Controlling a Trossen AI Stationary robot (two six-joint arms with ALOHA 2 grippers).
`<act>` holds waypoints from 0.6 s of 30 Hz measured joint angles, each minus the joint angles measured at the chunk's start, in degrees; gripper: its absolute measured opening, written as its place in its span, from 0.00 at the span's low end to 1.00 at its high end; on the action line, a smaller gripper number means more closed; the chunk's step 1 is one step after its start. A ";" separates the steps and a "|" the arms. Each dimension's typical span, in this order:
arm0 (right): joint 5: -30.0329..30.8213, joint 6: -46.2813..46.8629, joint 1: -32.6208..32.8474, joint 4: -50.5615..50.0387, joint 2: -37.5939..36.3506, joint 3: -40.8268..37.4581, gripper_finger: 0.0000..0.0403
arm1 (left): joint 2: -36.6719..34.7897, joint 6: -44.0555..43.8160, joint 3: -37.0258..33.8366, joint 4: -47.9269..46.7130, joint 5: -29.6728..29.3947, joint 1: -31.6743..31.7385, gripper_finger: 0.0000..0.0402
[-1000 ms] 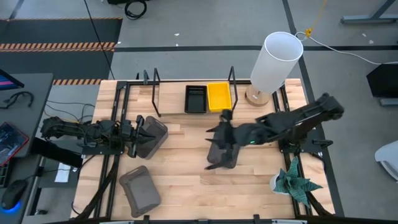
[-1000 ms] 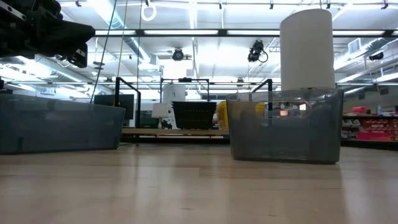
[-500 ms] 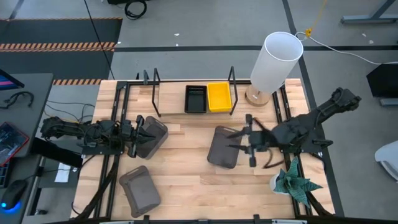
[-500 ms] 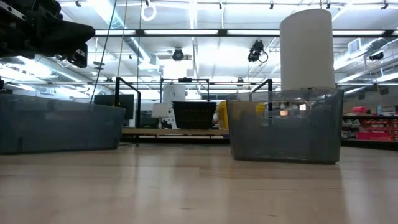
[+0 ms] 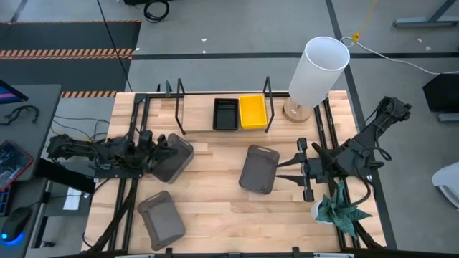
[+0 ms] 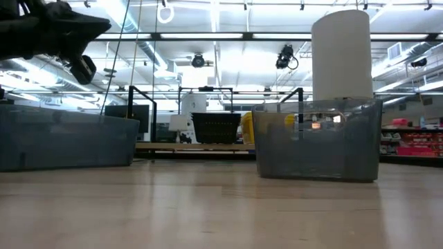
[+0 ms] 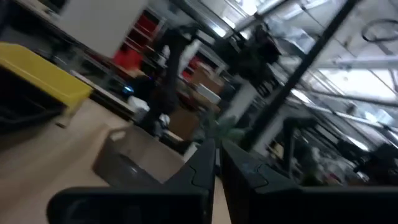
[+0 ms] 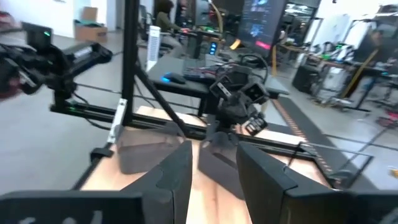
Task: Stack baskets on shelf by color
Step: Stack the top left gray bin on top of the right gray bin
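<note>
The shelf (image 5: 197, 122) stands at the table's (image 5: 215, 215) far edge, about midway along it. On its board two baskets sit side by side toward the right end loop, the black basket (image 5: 225, 114) left of the yellow basket (image 5: 252, 111), touching. Just off the shelf's right end, near the far right corner, stands a lamp (image 5: 315, 72). One gray basket (image 5: 259, 169) lies mid-table, before the shelf. A second gray basket (image 5: 173, 158) lies toward the left edge, and a third (image 5: 161, 219) sits near the front edge, before the second. A plant (image 5: 341, 209) stands at the front right corner.
</note>
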 joint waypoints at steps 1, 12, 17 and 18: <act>0.96 -0.46 0.25 -0.10 0.02 0.00 0.32 | 0.04 -0.07 -0.02 0.52 -0.80 -0.02 0.07; 2.56 -1.47 0.39 -0.26 0.08 0.00 0.32 | 0.87 -8.39 2.30 -5.28 -1.87 0.04 0.07; 2.55 -1.47 0.10 -0.26 0.11 0.00 0.32 | 6.43 -7.44 14.11 -25.01 1.36 -0.55 0.02; 2.55 -1.47 -0.02 -0.28 0.11 0.00 0.32 | 8.17 -7.32 16.73 -30.30 1.72 -0.83 0.02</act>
